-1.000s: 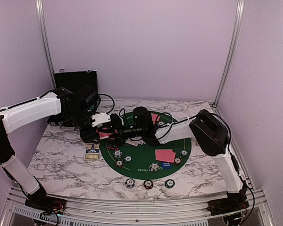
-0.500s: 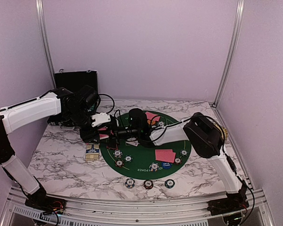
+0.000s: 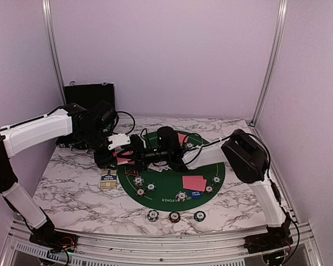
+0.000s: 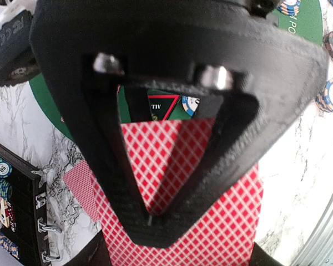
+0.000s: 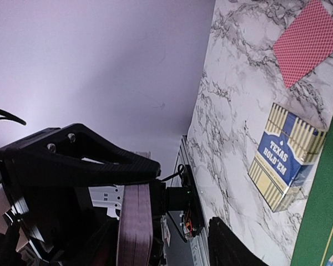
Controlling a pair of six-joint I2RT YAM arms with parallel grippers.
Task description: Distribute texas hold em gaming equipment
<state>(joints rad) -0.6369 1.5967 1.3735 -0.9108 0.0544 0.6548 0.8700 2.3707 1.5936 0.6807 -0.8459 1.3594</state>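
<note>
Cards with red backs, stacked as a deck point(image 4: 211, 221), sit clamped in the left gripper point(image 3: 129, 151) above the left rim of the green mat point(image 3: 161, 194). The right gripper point(image 3: 147, 156) has its jaws parted astride that deck, one finger flat on the top card. Nearby, a blue-and-gold box point(image 5: 286, 158) reads "TEXAS HOLD EM", and the mat reads "POKER". Three poker chips point(image 3: 175, 216) lie on the marble table point(image 3: 72, 188) before the mat, with a black case point(image 3: 89, 91) behind.

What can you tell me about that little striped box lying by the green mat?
The card box is a small cardboard-looking pack, cream and gold stripes around a blue panel with white letters reading TEXAS HOLD EM. It lies flat on the marble table, just left of the green mat. Nothing holds it; a red-backed card lies apart from it.
</note>
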